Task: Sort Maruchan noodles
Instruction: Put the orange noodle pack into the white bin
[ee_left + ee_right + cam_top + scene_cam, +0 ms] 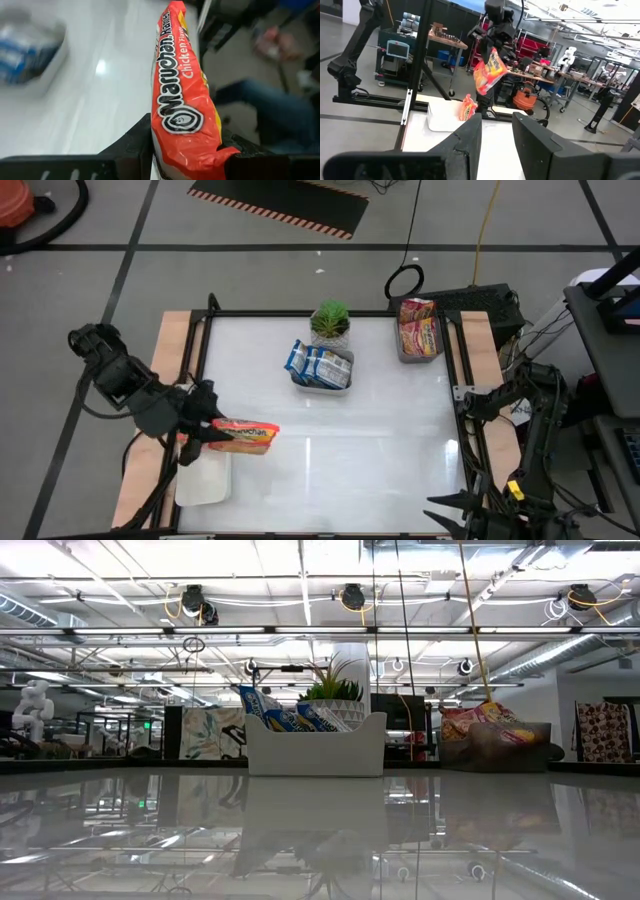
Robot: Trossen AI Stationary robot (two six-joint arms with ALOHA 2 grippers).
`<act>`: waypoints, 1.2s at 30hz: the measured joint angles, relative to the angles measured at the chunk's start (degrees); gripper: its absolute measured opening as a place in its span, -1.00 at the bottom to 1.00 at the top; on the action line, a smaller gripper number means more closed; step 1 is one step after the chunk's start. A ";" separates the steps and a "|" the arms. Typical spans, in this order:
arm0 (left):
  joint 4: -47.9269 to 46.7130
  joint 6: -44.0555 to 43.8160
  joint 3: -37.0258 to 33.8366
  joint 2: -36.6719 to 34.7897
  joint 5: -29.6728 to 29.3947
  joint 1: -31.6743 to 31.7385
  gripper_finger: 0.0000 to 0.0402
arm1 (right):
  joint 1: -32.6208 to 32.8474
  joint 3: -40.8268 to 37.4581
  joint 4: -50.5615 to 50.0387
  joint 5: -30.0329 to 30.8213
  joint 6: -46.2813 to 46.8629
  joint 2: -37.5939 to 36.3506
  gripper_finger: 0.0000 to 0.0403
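The left tool (208,430) is clenched on an orange noodle packet (243,437), held in the air near the desk's (330,440) left edge, above a white tray (205,480) at the front-left corner. The grip catches only one end, so the slick wrapper could slide out or swing, landing outside that tray. The right tool (495,132), grasping nothing with its fingers slightly parted, waits past the front-right corner.

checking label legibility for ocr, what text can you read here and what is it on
"Maruchan Ramen": on the orange-red noodle packet held by the left end effector.
"Chicken Flav...": same packet, the rest runs out of sight.
Print on the blue-white packets and pink-red packets in their trays: too small to read.
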 joint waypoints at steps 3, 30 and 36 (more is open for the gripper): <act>-8.75 -4.08 4.30 3.21 4.00 0.00 -0.39 | 0.00 0.00 -0.02 -0.02 0.00 0.00 -0.49; -27.72 -10.04 4.30 22.27 36.94 -2.55 -0.39 | 0.00 -0.04 -0.04 -0.09 1.53 0.00 -0.49; -27.67 -4.90 4.25 27.69 37.34 -3.15 -0.39 | 0.00 -0.04 -0.04 -0.11 1.55 0.02 -0.49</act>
